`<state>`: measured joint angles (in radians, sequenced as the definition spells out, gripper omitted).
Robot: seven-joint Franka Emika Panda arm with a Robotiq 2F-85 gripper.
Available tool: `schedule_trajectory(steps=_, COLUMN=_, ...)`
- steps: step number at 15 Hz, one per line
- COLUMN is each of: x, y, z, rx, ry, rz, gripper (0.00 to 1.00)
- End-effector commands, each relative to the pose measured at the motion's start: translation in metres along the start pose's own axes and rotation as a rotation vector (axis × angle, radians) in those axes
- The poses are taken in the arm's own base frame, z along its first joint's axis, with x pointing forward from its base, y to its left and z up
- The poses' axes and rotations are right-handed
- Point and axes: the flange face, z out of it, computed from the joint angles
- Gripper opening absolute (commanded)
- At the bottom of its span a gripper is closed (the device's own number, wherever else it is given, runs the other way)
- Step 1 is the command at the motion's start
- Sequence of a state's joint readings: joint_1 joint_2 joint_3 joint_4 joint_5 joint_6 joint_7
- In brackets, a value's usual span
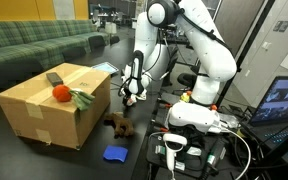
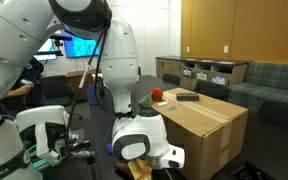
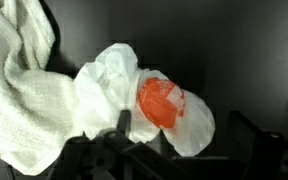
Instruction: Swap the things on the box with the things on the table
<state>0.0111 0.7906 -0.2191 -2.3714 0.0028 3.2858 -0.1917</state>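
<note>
The tan cardboard box (image 1: 46, 105) stands on the black table (image 1: 44, 155); it also shows in an exterior view as the box (image 2: 204, 122). On its top lie a red-orange toy with green leaves (image 1: 62, 94) and a dark grey flat item (image 1: 54, 77). My gripper (image 1: 132, 92) hangs open just beside the box, low over the table. In the wrist view the gripper (image 3: 184, 135) is open above a white wrapper with an orange centre (image 3: 159, 102), which lies between the fingers (image 3: 123, 124) untouched. A white cloth (image 3: 24, 95) lies next to it.
On the table in front of the box lie a brown plush toy (image 1: 119, 123) and a blue flat item (image 1: 115, 153). A white VR headset with cables (image 1: 189, 125) and a laptop (image 1: 281, 100) stand close by. A green sofa (image 1: 34, 45) is behind.
</note>
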Motion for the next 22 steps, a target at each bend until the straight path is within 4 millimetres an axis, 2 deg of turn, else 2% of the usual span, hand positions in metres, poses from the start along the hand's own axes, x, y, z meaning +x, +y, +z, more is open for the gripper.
schedule_trajectory(steps=1, x=0.003, y=0.008, z=0.02, rx=-0.009, ry=-0.019, rz=-0.003, gripper=1.0)
schedule_trajectory(steps=3, x=0.003, y=0.01, z=0.029, rx=-0.01, ry=-0.03, rz=0.002, gripper=1.0)
schedule_trajectory(steps=4, x=0.003, y=0.012, z=0.031, rx=-0.008, ry=-0.035, rz=0.003, gripper=0.89)
schedule_trajectory(steps=5, x=0.004, y=0.013, z=0.033, rx=-0.008, ry=-0.038, rz=0.007, gripper=0.74)
schedule_trajectory(steps=14, x=0.012, y=0.025, z=0.029, rx=-0.01, ry=-0.061, rz=-0.001, gripper=0.05)
schedule_trajectory(steps=16, x=0.013, y=0.026, z=0.025, rx=-0.005, ry=-0.082, rz=-0.007, gripper=0.0)
schedule_trajectory(steps=19, x=0.015, y=0.03, z=0.008, rx=0.01, ry=-0.12, rz=-0.026, gripper=0.0)
schedule_trajectory(steps=22, x=0.023, y=0.038, z=-0.024, rx=0.017, ry=-0.15, rz=-0.059, gripper=0.0)
